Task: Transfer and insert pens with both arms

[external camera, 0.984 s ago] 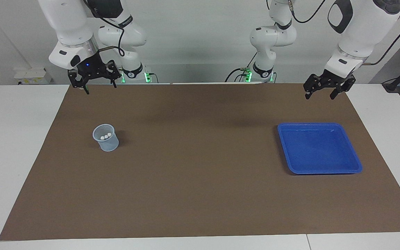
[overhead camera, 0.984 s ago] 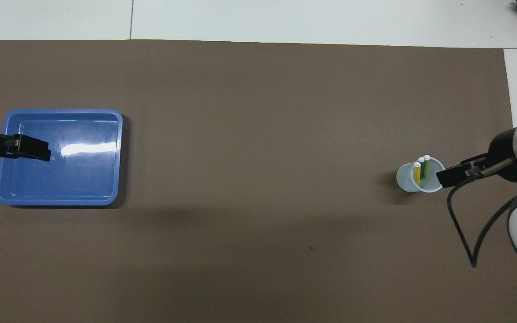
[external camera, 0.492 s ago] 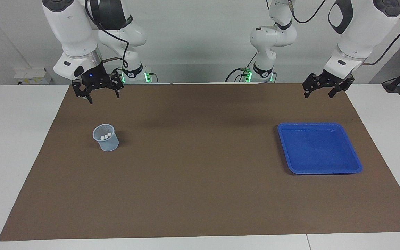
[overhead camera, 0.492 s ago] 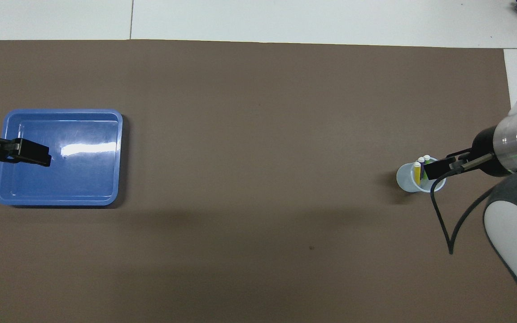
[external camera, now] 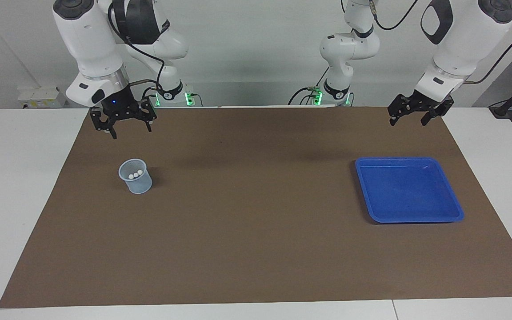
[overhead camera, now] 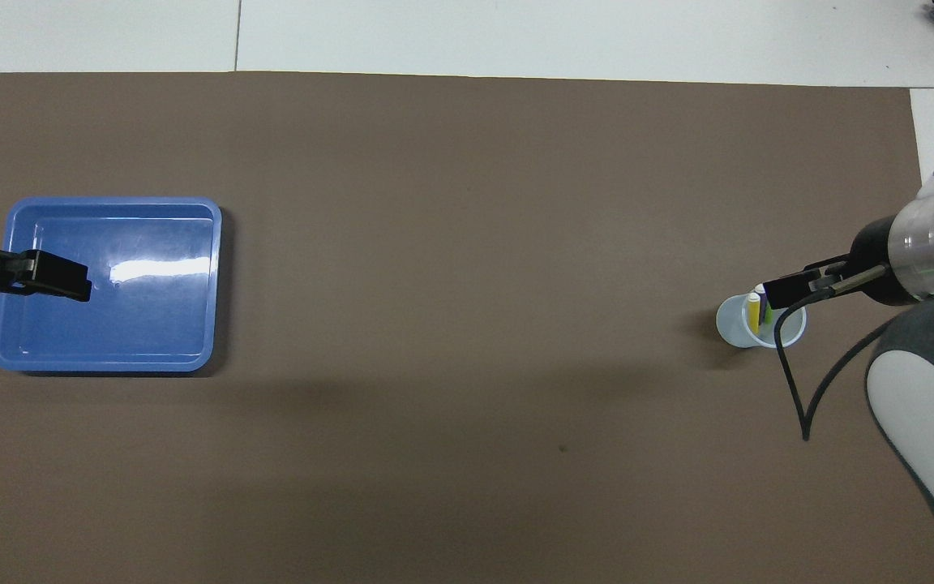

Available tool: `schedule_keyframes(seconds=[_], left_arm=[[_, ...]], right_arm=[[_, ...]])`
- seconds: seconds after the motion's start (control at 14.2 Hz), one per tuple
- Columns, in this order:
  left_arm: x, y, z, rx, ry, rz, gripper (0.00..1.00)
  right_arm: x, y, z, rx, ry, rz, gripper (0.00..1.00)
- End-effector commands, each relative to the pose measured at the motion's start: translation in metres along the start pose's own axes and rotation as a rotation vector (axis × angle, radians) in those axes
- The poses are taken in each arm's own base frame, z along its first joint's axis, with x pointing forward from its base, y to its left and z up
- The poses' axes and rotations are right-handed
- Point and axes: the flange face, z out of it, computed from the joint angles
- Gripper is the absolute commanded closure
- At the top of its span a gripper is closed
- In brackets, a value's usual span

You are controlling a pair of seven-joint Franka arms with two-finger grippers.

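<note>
Three pens (external camera: pixel 135 174) stand upright in a pale blue cup (external camera: pixel 139 185) toward the right arm's end of the brown mat, only their whitish caps showing in the facing view. In the overhead view the yellow pen (overhead camera: pixel 752 311) and a green one beside it show inside the cup (overhead camera: pixel 730 324). My right gripper (external camera: pixel 131 132) hangs open and empty in the air above the mat, short of the cup on the robots' side; from overhead the right gripper (overhead camera: pixel 788 288) overlaps the cup's rim. My left gripper (external camera: pixel 407 122) waits open and empty, high up at the mat's edge nearest the robots.
A blue tray (external camera: pixel 409 191) with nothing in it lies toward the left arm's end of the mat. From overhead the left gripper (overhead camera: pixel 57 280) covers part of the tray (overhead camera: pixel 151 324). White table borders the mat (external camera: pixel 256 231).
My right gripper has come down and moved closer to the cup. The left gripper has hardly shifted. Both stay open.
</note>
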Motion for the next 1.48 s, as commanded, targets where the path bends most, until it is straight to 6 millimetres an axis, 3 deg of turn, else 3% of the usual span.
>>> schedule_keyframes(seconds=[0.0, 0.28, 1.41], left_arm=[[0.002, 0.000, -0.004, -0.010, -0.015, -0.012, 0.00], [0.002, -0.002, -0.005, -0.010, -0.013, -0.018, 0.00], [0.002, -0.004, -0.005, -0.012, -0.012, -0.023, 0.00]], right_arm=[[0.011, 0.010, 0.004, 0.025, -0.001, 0.032, 0.00], [0.021, 0.016, -0.002, 0.030, -0.014, 0.038, 0.00], [0.014, 0.021, -0.002, 0.033, -0.037, 0.050, 0.00]])
